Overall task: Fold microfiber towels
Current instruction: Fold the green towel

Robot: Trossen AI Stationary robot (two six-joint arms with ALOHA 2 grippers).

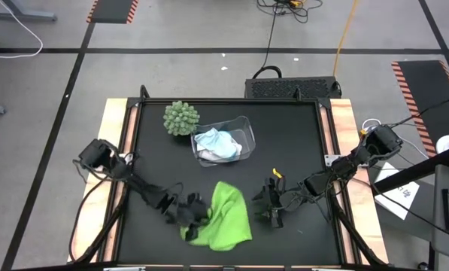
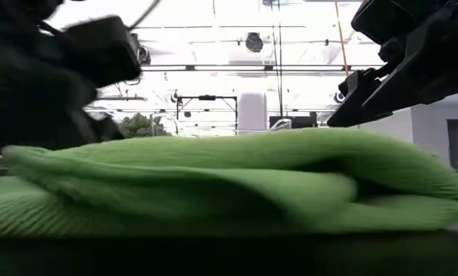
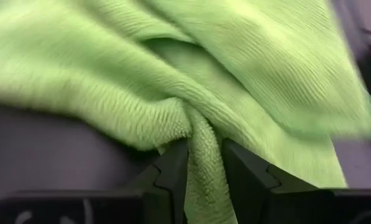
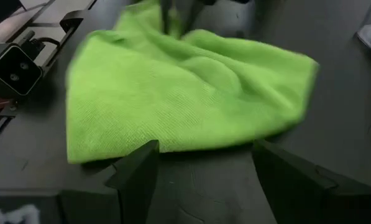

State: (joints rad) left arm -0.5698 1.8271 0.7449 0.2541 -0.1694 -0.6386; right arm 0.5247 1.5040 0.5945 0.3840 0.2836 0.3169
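Note:
The lime green towel [image 1: 228, 214] lies rumpled on the black table, near its front edge and between my two grippers. My left gripper [image 1: 188, 220] is at the towel's left side, shut on a bunch of it [image 3: 204, 163]. My right gripper [image 1: 273, 209] stands open just right of the towel, which lies beyond its spread fingers [image 4: 204, 171] without touching them. The white towel [image 1: 209, 154] and the light blue towel [image 1: 218, 141] lie crumpled in the clear plastic bin [image 1: 247, 124] farther back. My left gripper pinches a gathered ridge of the green towel [image 3: 201, 146] between its two fingers [image 3: 173, 171], several layers bunched together, at the towel's left side. The fingers slant down from the table's left. The rest of the towel spreads away from them and lies on the table [image 1: 235, 226].
A round green spiky ball plant [image 1: 180, 118] stands at the back left, beside the bin. Bare black table [image 1: 299, 143] lies to the right of the bin and along the far side. Black rails [image 1: 113, 150] run along the table's left and right edges.

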